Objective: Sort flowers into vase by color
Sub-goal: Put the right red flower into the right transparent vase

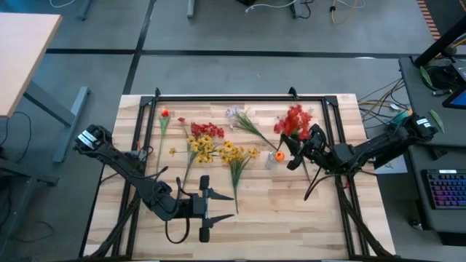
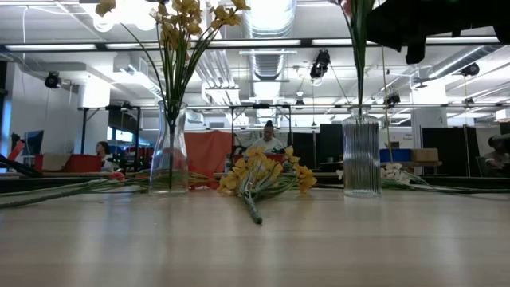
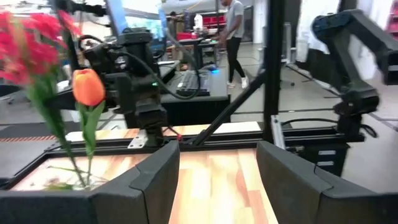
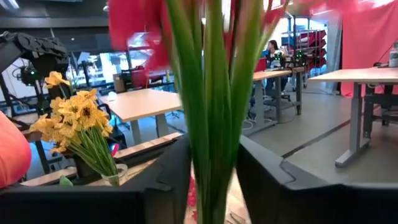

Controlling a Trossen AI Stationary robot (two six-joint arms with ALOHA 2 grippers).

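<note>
1. Table's near edge, 6 o'clock: we see the left gripper (image 1: 231, 206) high over the wooden table (image 1: 277, 218). It is part open, nothing in it, aimed toward 3 o'clock.
2. Table centre: a yellow bunch (image 1: 237, 155) lies flat, stalks toward the near edge.
3. Just at 9 o'clock of that: a clear glass vase (image 2: 170, 163) stands upright with yellow flowers (image 1: 203, 151) in it.
4. 3 o'clock of centre: an orange tulip (image 1: 279, 155) stands upright, just beside the right gripper.
5. 2–3 o'clock: the right gripper (image 1: 295, 149) sits at the red flowers (image 1: 295, 120). Their green stalks run straight through it and down into a ribbed glass vase (image 2: 362, 159). We cannot tell whether it clamps the stalks or is loose around them.
6. 11 o'clock of centre: a red spray (image 1: 206, 130) lies just behind the yellow vase.
7. 12 o'clock: a white spray (image 1: 238, 115) lies flat, its stalk slanting toward the tulip.
8. 10 o'clock, far-left corner: a single red stem (image 1: 164, 114) lies alone, well apart from the vases.
9. Beyond the table: a person (image 2: 268, 137) stands in the room.
</note>
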